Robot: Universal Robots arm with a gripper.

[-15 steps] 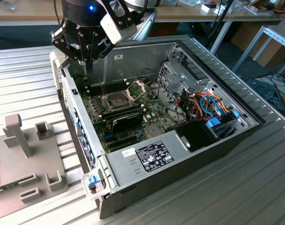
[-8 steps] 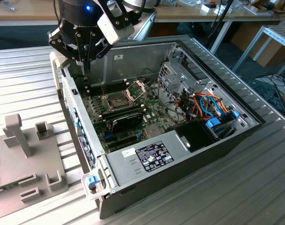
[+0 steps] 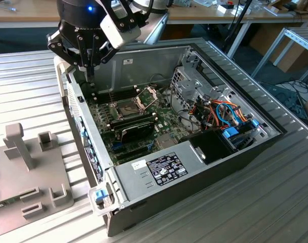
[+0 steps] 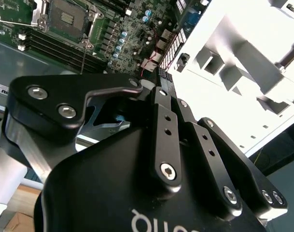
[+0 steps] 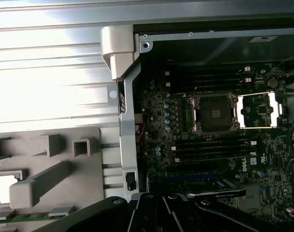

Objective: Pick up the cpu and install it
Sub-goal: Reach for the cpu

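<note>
The cpu (image 5: 3, 187) appears as a pale square seated in a recess of the grey fixture (image 5: 55, 169), which sits beside the computer case (image 5: 128, 121) on the tabletop (image 5: 50, 72) (parked there, I judge, for a clean pick). The tool (image 3: 89, 68) hangs over the case's rim, pressed together and pinching nothing I can see. The first wrist view shows the socket (image 5: 214, 113) inside the case, open and bare. The exterior view adds the tool's height above the case.
</note>
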